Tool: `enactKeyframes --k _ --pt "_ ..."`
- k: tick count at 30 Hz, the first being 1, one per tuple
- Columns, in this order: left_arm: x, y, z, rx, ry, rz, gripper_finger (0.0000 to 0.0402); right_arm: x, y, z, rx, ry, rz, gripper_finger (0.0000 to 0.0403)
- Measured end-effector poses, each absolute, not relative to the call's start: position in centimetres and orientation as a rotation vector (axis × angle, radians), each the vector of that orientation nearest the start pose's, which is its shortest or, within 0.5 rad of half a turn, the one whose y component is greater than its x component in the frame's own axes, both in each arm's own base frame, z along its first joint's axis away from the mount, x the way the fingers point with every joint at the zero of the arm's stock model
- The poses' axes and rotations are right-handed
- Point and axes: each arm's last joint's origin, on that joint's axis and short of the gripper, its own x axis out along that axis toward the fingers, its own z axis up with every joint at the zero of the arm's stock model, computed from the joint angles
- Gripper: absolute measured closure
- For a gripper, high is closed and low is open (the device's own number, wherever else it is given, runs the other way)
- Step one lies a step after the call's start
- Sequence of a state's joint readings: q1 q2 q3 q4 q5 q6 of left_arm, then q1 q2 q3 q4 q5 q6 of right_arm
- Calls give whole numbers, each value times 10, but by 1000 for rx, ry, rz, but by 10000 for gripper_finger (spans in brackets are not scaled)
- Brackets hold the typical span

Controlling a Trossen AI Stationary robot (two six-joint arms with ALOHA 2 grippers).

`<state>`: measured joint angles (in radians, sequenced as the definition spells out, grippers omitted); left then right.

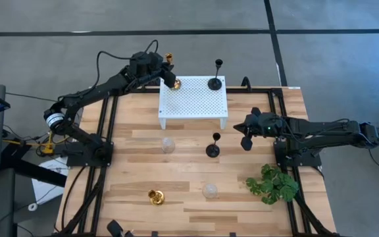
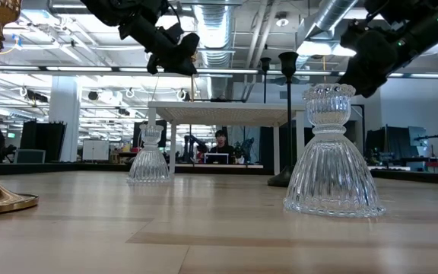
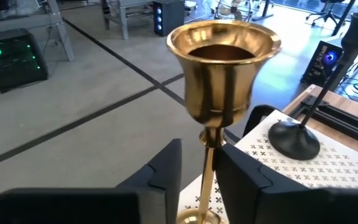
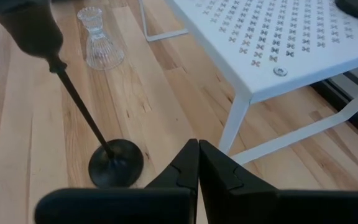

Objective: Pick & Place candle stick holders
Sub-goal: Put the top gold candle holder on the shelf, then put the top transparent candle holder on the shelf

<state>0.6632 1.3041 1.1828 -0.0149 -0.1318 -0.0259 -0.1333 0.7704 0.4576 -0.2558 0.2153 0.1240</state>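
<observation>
A tall gold candle stick holder stands upright with its base on the white perforated platform, at the platform's far left corner. My left gripper is open, level, with a finger on either side of the holder's stem. A black holder stands on the platform's far right part. On the table are another black holder, two clear glass holders and a second gold holder. My right gripper is shut and hangs above the table, right of the black holder there. My left gripper's fingers flank the gold holder's thin stem below the cup, coming level from the table's left. A gap shows between the stem and one finger. Whether the other finger touches the stem I cannot tell. The holder's base rests on the platform.
A green leafy plant lies at the table's right, near side. Black rails run along the left and right sides of the table. The wood between the platform's legs and the near edge holds only the scattered holders.
</observation>
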Motion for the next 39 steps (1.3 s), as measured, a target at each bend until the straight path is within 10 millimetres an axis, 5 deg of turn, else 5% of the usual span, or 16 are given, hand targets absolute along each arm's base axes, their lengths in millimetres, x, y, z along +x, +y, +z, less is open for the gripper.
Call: enactKeyframes --k 21,30,39 --pt "232 183 376 -66 126 752 146 160 -28 217 96 554 -374 403" --pt "226 175 384 -62 95 656 131 160 -28 217 96 554 -374 403" --pt "197 150 411 -37 15 599 131 160 -28 217 96 554 -375 403"
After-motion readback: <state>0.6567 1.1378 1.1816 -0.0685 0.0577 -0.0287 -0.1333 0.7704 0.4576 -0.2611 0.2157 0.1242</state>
